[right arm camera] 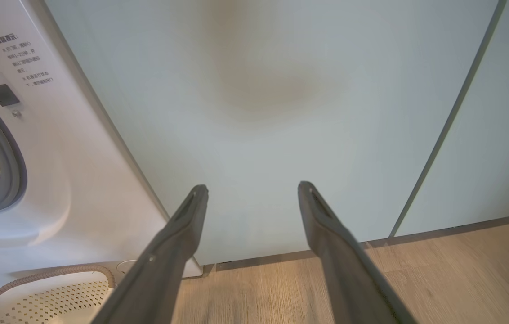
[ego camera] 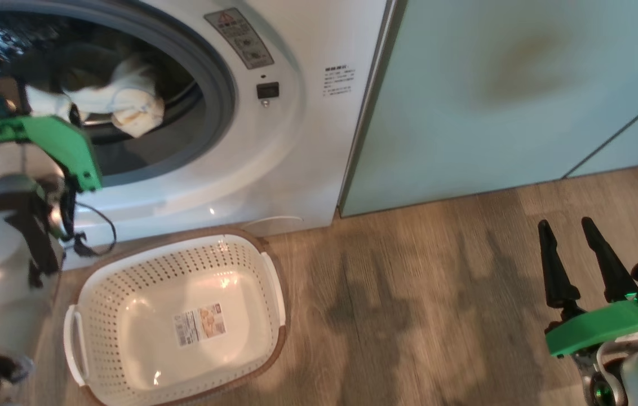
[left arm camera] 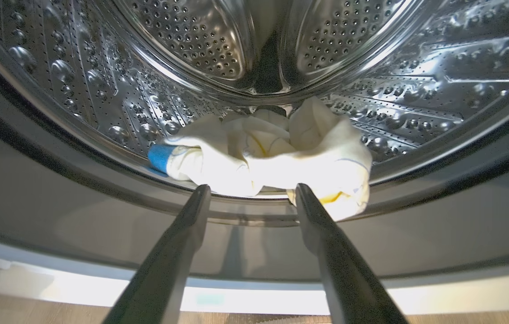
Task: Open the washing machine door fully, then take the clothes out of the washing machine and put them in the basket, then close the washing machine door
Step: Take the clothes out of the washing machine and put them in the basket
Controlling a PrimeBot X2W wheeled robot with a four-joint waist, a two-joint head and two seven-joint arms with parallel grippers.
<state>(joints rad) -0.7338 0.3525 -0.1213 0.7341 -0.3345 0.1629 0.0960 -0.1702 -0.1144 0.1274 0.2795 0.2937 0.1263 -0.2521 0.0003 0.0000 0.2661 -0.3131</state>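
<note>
Found the clothes (left arm camera: 272, 153), soft cream-yellow fabric bunched in loose folds with a blue patch (left arm camera: 161, 157) at one end, lying at the front lip of the steel drum (left arm camera: 182, 49), dimpled and perforated, inside the white washing machine (ego camera: 296, 141) with its grey rubber seal (ego camera: 215, 79). Saw the left gripper (left arm camera: 252, 191) with long dark tapering fingers spread wide, tips close before the fabric, holding nothing; could not tell whether the tips touched it. Noted the right gripper (ego camera: 564, 225) likewise spread and bare, above the wood-grain floor (ego camera: 409, 293), facing smooth pale green cabinet doors (ego camera: 493, 101). Made out the basket (ego camera: 99, 293), cream perforated plastic with a brown woven-look rim, white handles and a label sticker (ego camera: 199, 324), on the floor just before the machine. Lost part of the drum mouth in the head view behind a flat green plate (ego camera: 54, 141); found the machine's small print too fine to read.
</note>
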